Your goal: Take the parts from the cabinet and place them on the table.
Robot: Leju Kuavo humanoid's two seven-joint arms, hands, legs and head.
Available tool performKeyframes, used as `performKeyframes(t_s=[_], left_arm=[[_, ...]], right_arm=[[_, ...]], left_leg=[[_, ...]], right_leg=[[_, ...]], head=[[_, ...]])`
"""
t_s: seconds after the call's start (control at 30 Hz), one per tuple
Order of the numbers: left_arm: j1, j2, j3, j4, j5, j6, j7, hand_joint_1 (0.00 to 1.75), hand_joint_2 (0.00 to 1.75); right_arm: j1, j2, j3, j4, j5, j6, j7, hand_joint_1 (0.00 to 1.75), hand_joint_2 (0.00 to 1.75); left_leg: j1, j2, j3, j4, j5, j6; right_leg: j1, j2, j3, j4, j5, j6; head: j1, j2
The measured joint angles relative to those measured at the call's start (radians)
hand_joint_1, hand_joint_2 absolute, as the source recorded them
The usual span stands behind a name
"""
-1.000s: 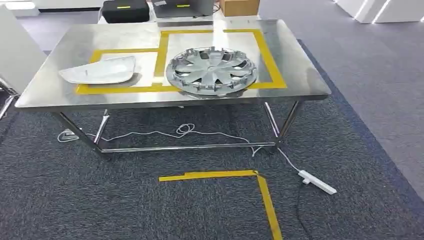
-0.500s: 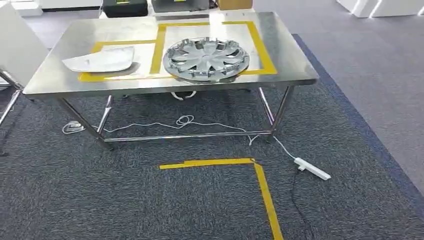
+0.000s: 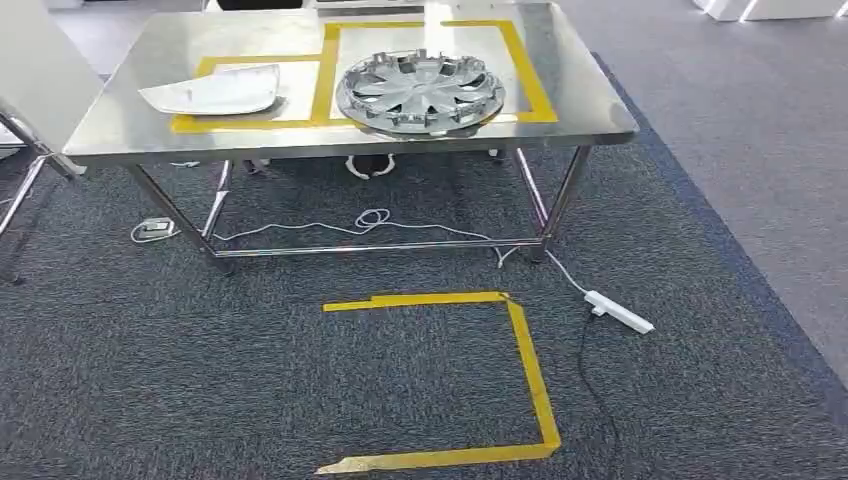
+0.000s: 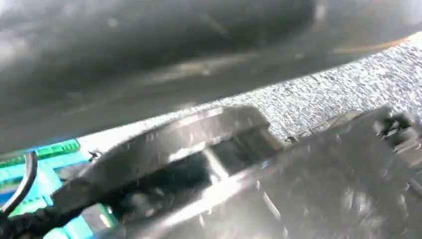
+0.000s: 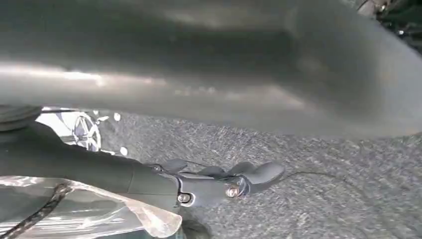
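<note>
In the head view a silver hubcap (image 3: 420,90) lies inside the larger yellow-taped square on the steel table (image 3: 585,110). A flat pale curved part (image 3: 213,92) lies in the smaller taped rectangle to its left. In the right wrist view my right hand (image 5: 234,180) hangs over the grey carpet, its dark fingers stretched out and holding nothing. The left wrist view is blurred; my left hand (image 4: 209,164) is a dark shape there, and I cannot make out how its fingers lie.
Yellow tape (image 3: 528,360) marks a square on the carpet in front of the table. A white power strip (image 3: 620,312) and its cable (image 3: 370,222) lie by the table legs. A white panel (image 3: 35,80) on a metal frame stands at the left.
The whole head view has shifted: the table sits higher in the picture and more of the floor tape shows. The hubcap and the pale part have not moved on the table.
</note>
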Motion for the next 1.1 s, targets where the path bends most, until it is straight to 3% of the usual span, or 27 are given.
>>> performKeyframes(t_s=[0.03, 0.1, 0.13, 0.17, 0.2, 0.27, 0.3, 0.33, 0.37, 0.4, 0.47, 0.5, 0.53, 0.6, 0.63, 0.67, 0.7, 0.73, 0.77, 0.8, 0.83, 0.87, 0.97, 1.0, 1.03, 1.07, 1.1], left_arm=[[-0.004, 0.0, 0.001, 0.0, 0.002, -0.001, 0.002, 0.0, 0.0], [-0.01, 0.002, 0.002, 0.0, 0.002, -0.001, 0.006, 0.0, 0.0], [-0.011, 0.002, 0.004, 0.0, 0.002, -0.001, 0.007, 0.0, 0.0], [-0.012, 0.002, 0.007, 0.0, 0.002, -0.001, 0.008, 0.0, 0.0], [-0.013, 0.002, 0.007, 0.0, 0.003, -0.001, 0.008, 0.0, 0.0], [-0.015, 0.002, 0.008, 0.0, 0.003, -0.001, 0.008, 0.0, 0.0], [-0.017, 0.002, 0.008, 0.0, 0.003, -0.001, 0.008, 0.0, 0.0], [-0.017, 0.002, 0.008, 0.0, 0.003, -0.001, 0.008, 0.0, 0.0], [-0.017, 0.002, 0.008, 0.0, 0.003, 0.0, 0.008, 0.0, 0.0], [-0.019, 0.002, 0.008, 0.0, 0.004, 0.001, 0.008, 0.0, 0.0], [-0.018, 0.003, 0.009, 0.0, 0.004, 0.001, 0.008, 0.0, 0.0], [-0.017, 0.005, 0.01, 0.0, 0.004, 0.001, 0.008, 0.0, 0.0], [-0.016, 0.004, 0.011, 0.0, 0.006, 0.001, 0.009, 0.0, 0.0], [-0.018, 0.005, 0.015, 0.0, 0.013, 0.002, 0.01, 0.0, 0.0], [-0.019, 0.005, 0.017, 0.0, 0.013, 0.003, 0.011, 0.0, 0.0], [-0.02, 0.005, 0.018, 0.0, 0.016, 0.004, 0.011, 0.0, 0.0], [-0.02, 0.006, 0.019, 0.0, 0.019, 0.008, 0.014, 0.0, 0.0], [-0.021, 0.006, 0.021, 0.0, 0.024, 0.012, 0.016, 0.0, 0.0], [-0.022, 0.006, 0.024, 0.0, 0.026, 0.013, 0.017, 0.0, 0.0], [-0.024, 0.007, 0.025, 0.0, 0.032, 0.014, 0.017, 0.0, 0.0], [-0.028, 0.007, 0.025, 0.0, 0.033, 0.015, 0.017, 0.0, 0.0], [-0.03, 0.007, 0.026, 0.0, 0.034, 0.015, 0.017, 0.0, 0.0], [-0.031, 0.008, 0.031, 0.0, 0.037, 0.015, 0.019, 0.0, 0.0], [-0.029, 0.006, 0.032, 0.0, 0.037, 0.015, 0.019, 0.0, 0.0], [-0.029, 0.007, 0.033, 0.0, 0.037, 0.015, 0.019, 0.0, 0.0], [-0.03, 0.007, 0.033, 0.0, 0.037, 0.015, 0.018, 0.0, 0.0], [-0.029, 0.007, 0.034, 0.0, 0.037, 0.015, 0.018, 0.0, 0.0]], right_arm=[[-0.001, 0.001, 0.007, 0.002, 0.003, 0.002, 0.0, 0.0, 0.0], [-0.005, 0.001, 0.015, 0.003, 0.008, 0.003, -0.001, 0.0, 0.0], [-0.007, 0.002, 0.018, 0.003, 0.009, 0.003, -0.001, 0.0, 0.0], [-0.007, 0.003, 0.022, 0.004, 0.01, 0.003, -0.001, 0.0, 0.0], [-0.006, 0.004, 0.025, 0.004, 0.01, 0.003, -0.001, 0.0, 0.0], [-0.007, 0.004, 0.03, 0.004, 0.01, 0.003, -0.001, 0.0, 0.0], [-0.01, 0.004, 0.031, 0.004, 0.01, 0.003, -0.001, 0.0, 0.0], [-0.013, 0.006, 0.032, 0.004, 0.01, 0.003, -0.001, 0.0, 0.0], [-0.014, 0.006, 0.032, 0.004, 0.01, 0.003, -0.003, 0.0, 0.0], [-0.013, 0.006, 0.032, 0.005, 0.01, 0.003, -0.003, 0.0, 0.0], [-0.009, 0.006, 0.032, 0.005, 0.009, 0.003, -0.002, 0.0, 0.0], [-0.01, 0.008, 0.032, 0.007, 0.01, 0.003, -0.002, 0.0, 0.0], [-0.011, 0.009, 0.032, 0.007, 0.01, 0.005, -0.003, 0.0, 0.0], [-0.012, 0.012, 0.035, 0.008, 0.015, 0.01, -0.007, 0.0, 0.0], [-0.012, 0.012, 0.037, 0.008, 0.017, 0.011, -0.007, 0.0, 0.0], [-0.012, 0.012, 0.039, 0.008, 0.018, 0.014, -0.007, 0.0, 0.0], [-0.013, 0.012, 0.041, 0.008, 0.021, 0.014, -0.006, 0.0, 0.0], [-0.015, 0.014, 0.045, 0.008, 0.022, 0.015, -0.005, 0.0, 0.0], [-0.017, 0.015, 0.048, 0.008, 0.024, 0.015, -0.004, 0.0, 0.0], [-0.019, 0.018, 0.05, 0.008, 0.027, 0.015, -0.004, 0.0, 0.0], [-0.021, 0.022, 0.051, 0.008, 0.028, 0.015, -0.004, 0.0, 0.0], [-0.023, 0.024, 0.054, 0.008, 0.029, 0.015, -0.004, 0.0, 0.0], [-0.027, 0.027, 0.057, 0.008, 0.029, 0.015, -0.004, 0.0, 0.0], [-0.023, 0.026, 0.057, 0.01, 0.029, 0.015, -0.003, 0.0, 0.0], [-0.022, 0.026, 0.057, 0.01, 0.029, 0.014, 0.0, 0.0, 0.0], [-0.021, 0.026, 0.057, 0.011, 0.028, 0.015, 0.002, 0.0, 0.0], [-0.02, 0.026, 0.057, 0.011, 0.028, 0.015, 0.003, 0.0, 0.0]], left_leg=[[0.0, 0.0, -0.012, -0.002, 0.009, 0.011], [-0.003, 0.002, -0.034, 0.002, 0.025, 0.014], [-0.005, 0.005, -0.046, 0.004, 0.033, 0.014], [-0.007, 0.008, -0.06, 0.008, 0.041, 0.014], [-0.007, 0.009, -0.074, 0.013, 0.049, 0.013], [-0.007, 0.009, -0.102, 0.026, 0.061, 0.008], [-0.007, 0.008, -0.112, 0.034, 0.065, 0.003], [-0.012, 0.008, -0.122, 0.041, 0.07, -0.003], [-0.011, 0.009, -0.128, 0.045, 0.08, -0.008], [-0.01, 0.009, -0.132, 0.046, 0.091, -0.012], [-0.011, 0.008, -0.136, 0.043, 0.107, -0.023], [-0.007, 0.002, -0.142, 0.052, 0.082, -0.029], [-0.006, 0.001, -0.151, 0.083, 0.028, -0.036], [0.0, 0.0, -0.174, 0.221, -0.099, -0.047], [0.001, 0.0, -0.181, 0.291, -0.135, -0.049], [0.001, 0.0, -0.179, 0.334, -0.134, -0.05], [0.001, 0.0, -0.164, 0.341, -0.1, -0.049], [0.001, 0.0, -0.134, 0.313, -0.059, -0.047], [0.001, 0.0, -0.082, 0.242, -0.024, -0.042], [0.0, -0.002, -0.018, 0.147, -0.008, -0.034], [-0.003, -0.004, 0.032, 0.061, -0.042, -0.024], [-0.005, -0.005, 0.056, 0.015, -0.05, -0.021], [-0.013, -0.005, 0.039, 0.007, -0.041, -0.008], [-0.001, -0.001, 0.03, -0.006, -0.024, 0.002], [-0.004, 0.003, 0.02, -0.005, -0.013, 0.008], [-0.004, 0.004, 0.001, -0.004, -0.002, 0.017], [-0.005, 0.004, -0.014, -0.001, 0.009, 0.017]], right_leg=[[0.0, 0.002, -0.022, 0.047, -0.053, 0.003], [-0.001, 0.002, -0.064, 0.197, -0.151, 0.007], [-0.001, 0.002, -0.077, 0.263, -0.177, 0.009], [-0.001, 0.002, -0.076, 0.298, -0.169, 0.01], [-0.001, 0.002, -0.053, 0.286, -0.136, 0.011], [-0.001, 0.002, 0.043, 0.157, -0.062, 0.009], [-0.002, 0.002, 0.104, 0.068, -0.055, 0.009], [0.002, 0.002, 0.151, -0.001, -0.088, 0.008], [0.003, 0.006, 0.164, -0.033, -0.096, 0.0], [0.004, 0.006, 0.152, -0.032, -0.095, -0.002], [0.004, 0.004, 0.13, -0.033, -0.08, -0.017], [-0.001, -0.003, 0.126, -0.034, -0.07, -0.028], [-0.001, -0.002, 0.116, -0.034, -0.063, -0.038], [0.0, -0.004, 0.093, -0.033, -0.044, -0.043], [0.001, -0.006, 0.089, -0.031, -0.033, -0.043], [0.001, -0.007, 0.074, -0.027, -0.022, -0.043], [0.001, -0.008, 0.054, -0.022, -0.013, -0.043], [0.002, -0.008, 0.036, -0.014, -0.004, -0.041], [0.002, -0.007, 0.02, -0.007, 0.003, -0.04], [0.003, -0.005, 0.01, -0.002, 0.009, -0.038], [0.005, -0.005, 0.002, 0.0, 0.016, -0.033], [0.006, -0.005, -0.001, 0.002, 0.025, -0.026], [0.001, -0.007, -0.012, -0.005, 0.057, -0.005], [0.0, -0.003, -0.019, -0.002, 0.048, 0.0], [-0.001, 0.001, -0.03, 0.017, 0.004, 0.004], [-0.001, 0.002, -0.05, 0.075, -0.069, 0.007], [-0.001, 0.003, -0.065, 0.147, -0.129, 0.009]], head=[[0.005, 0.0], [0.008, 0.0], [0.006, 0.0], [0.007, 0.0], [0.006, 0.0], [0.007, 0.0], [0.008, 0.0], [0.008, 0.0], [0.005, 0.0], [0.006, 0.0], [0.006, 0.0], [0.009, 0.0], [0.005, 0.0], [0.0, 0.0], [-0.002, 0.0], [-0.001, 0.0], [-0.002, 0.0], [-0.001, 0.0], [-0.001, 0.0], [-0.002, 0.0], [-0.001, 0.0], [0.0, 0.0], [0.0, 0.0], [0.0, 0.0], [0.001, 0.0], [0.005, 0.0], [0.007, 0.0]])
